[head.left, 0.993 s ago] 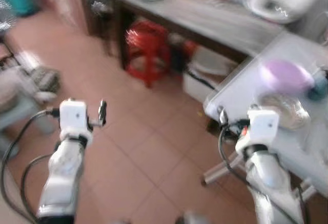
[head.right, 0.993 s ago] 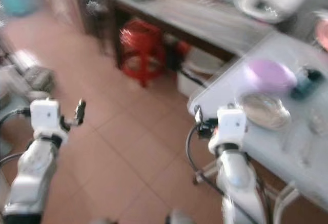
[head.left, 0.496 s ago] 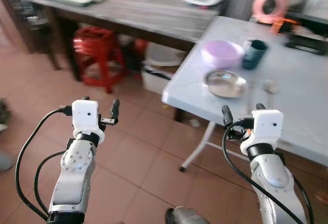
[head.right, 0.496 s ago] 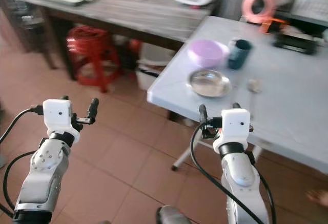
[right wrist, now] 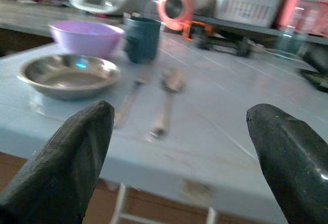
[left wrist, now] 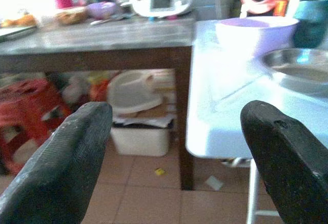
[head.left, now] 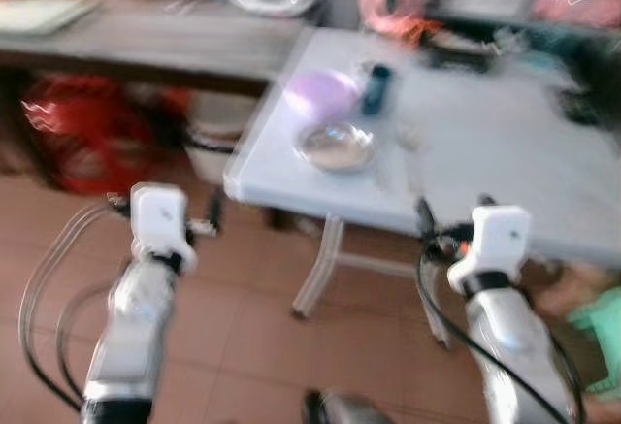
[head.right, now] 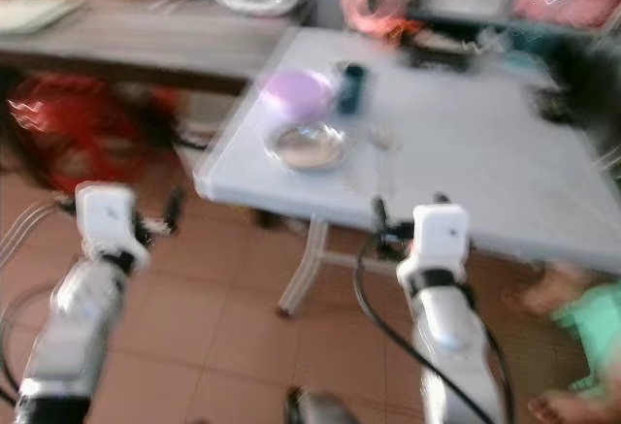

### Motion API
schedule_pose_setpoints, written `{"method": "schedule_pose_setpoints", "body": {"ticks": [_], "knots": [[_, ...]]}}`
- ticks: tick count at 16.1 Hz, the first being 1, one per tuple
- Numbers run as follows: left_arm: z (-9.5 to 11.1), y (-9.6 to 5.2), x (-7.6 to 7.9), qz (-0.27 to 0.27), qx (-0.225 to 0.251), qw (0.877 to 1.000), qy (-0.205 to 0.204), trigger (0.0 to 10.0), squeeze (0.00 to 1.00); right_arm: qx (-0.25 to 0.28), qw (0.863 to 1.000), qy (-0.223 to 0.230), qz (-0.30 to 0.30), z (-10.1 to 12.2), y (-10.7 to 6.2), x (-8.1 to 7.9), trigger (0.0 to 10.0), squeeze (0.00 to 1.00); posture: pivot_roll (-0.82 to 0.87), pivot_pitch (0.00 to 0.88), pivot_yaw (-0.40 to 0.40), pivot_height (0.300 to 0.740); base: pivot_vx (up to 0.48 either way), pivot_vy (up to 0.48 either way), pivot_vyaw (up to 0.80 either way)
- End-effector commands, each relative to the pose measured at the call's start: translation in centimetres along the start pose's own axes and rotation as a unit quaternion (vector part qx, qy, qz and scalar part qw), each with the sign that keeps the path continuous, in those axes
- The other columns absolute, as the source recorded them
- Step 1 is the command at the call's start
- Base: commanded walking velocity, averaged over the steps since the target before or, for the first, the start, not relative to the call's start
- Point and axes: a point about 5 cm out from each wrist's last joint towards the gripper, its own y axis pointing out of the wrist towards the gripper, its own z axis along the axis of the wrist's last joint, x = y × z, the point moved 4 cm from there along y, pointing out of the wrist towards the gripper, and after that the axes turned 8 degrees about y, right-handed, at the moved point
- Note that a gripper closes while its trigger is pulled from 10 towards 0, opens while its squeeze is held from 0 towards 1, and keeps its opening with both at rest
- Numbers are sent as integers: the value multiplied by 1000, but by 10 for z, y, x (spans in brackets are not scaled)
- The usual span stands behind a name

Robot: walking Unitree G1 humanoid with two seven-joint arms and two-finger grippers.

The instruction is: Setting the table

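The steel plate (right wrist: 69,74) on the table (right wrist: 215,131) looks light, rigid and slippery; its thin rim seems the best hold. Both grippers' fingers (right wrist: 66,162) are spread open, holding nothing.

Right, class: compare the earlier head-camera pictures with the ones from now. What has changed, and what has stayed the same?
The whole view has swung, so the camera moved, not the things: the white table now lies ahead of the robot. Nothing was taken hold of or let go. The purple bowl, dark cup and metal plate stay grouped as before. The left gripper and right gripper stay raised, jaws open and empty.
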Motion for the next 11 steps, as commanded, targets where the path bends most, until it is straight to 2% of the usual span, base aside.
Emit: {"method": "schedule_pose_setpoints", "body": {"ticks": [1,5,6,8,9,11], "knots": [[1,1,5,-10,2,1000,-2,10000,0,2,1000,-2,-5,1,1,3,10000,0,-63,0,0,740,0,0,-800],[1,2,6,-8,2,1000,-8,10000,0,4,1000,0,-7,2,1,2,10000,0,-64,3,2,740,0,0,-800],[-1,1,6,-4,-11,1000,-24,10000,0,4,1000,-1,-7,1,0,2,10000,0,-63,4,1,740,0,0,-800],[4,2,8,-11,4,1000,-25,10000,0,4,1000,1,-6,1,0,1,10000,0,-61,6,0,740,0,0,-800],[4,2,9,-19,5,999,-30,10000,0,5,1000,3,-6,1,1,0,10000,0,-61,8,2,740,0,0,-463],[4,1,8,-17,8,1000,-12,10000,0,6,1000,4,-5,2,1,-1,10000,0,-60,13,3,740,0,0,0]]}}
